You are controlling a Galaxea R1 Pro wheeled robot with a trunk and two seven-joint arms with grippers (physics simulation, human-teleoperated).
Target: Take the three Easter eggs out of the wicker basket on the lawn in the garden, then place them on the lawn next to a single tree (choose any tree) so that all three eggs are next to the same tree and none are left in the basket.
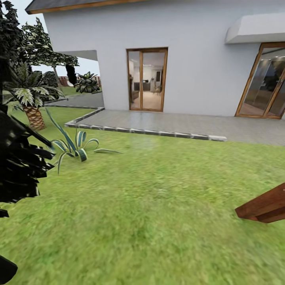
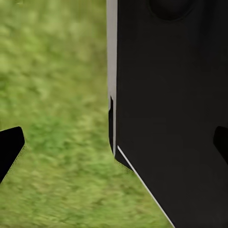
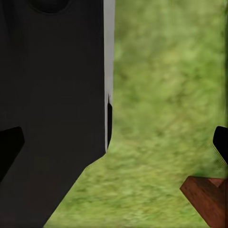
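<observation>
You are on the move, and the step in hand looks like finding the basket, which I cannot spot from here, nor any egg. Nearest you, both sets of jaws hang low beside the robot's dark body point(image 2: 171, 114) over blurred grass. On the left gripper point(image 2: 114, 147) the finger tips point(image 2: 9, 147) sit at the far edges of the left wrist view, so the jaws are spread wide with nothing between them. The right gripper point(image 3: 114, 147) is the same, released and empty, with a brown wooden corner point(image 3: 206, 197) near one tip.

Turn slowly and scan the lawn point(image 1: 158, 198) before driving on. Mind the wooden piece point(image 1: 265, 206) on your right and the black foliage point(image 1: 18, 162) on your left. Further off stand a spiky striped plant point(image 1: 75, 144), a short palm point(image 1: 31, 99), the paved patio point(image 1: 190, 124) and the white house point(image 1: 198, 51).
</observation>
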